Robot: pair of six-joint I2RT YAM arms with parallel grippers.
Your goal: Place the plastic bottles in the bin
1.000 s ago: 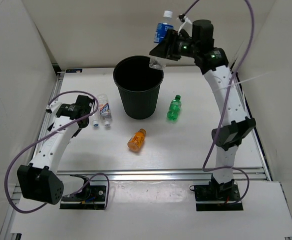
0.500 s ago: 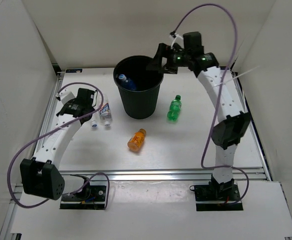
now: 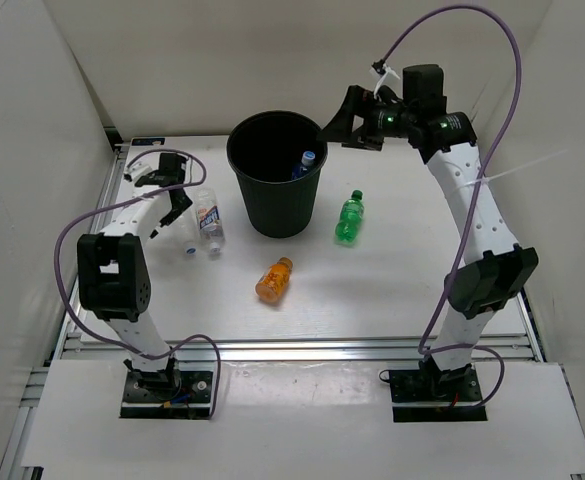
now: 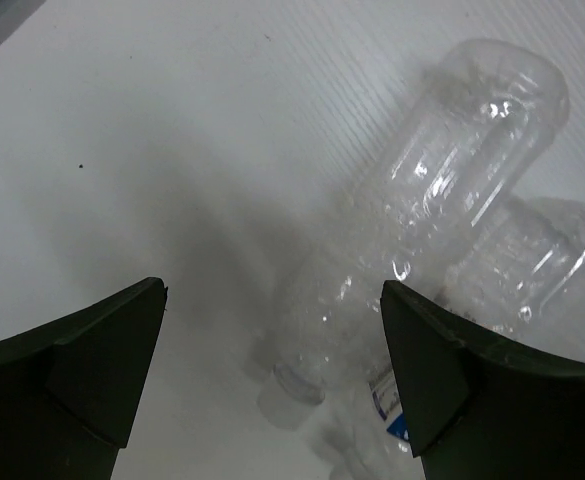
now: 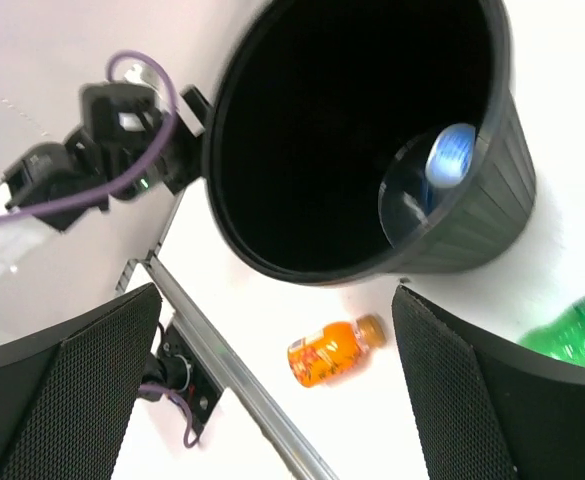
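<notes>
Right gripper (image 3: 336, 124) spread wide, empty, above the bin (image 3: 272, 212); blue-label bottle (image 3: 304, 163) inside. Left gripper (image 3: 169, 214) spread, empty, over 2 clear bottles (image 3: 209, 214).

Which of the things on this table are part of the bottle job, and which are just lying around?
Part of the job:
bin
blue-label bottle, already inside it
green bottle
orange bottle
two clear bottles

Not part of it:
metal rail along the near edge
arm base plates
</notes>
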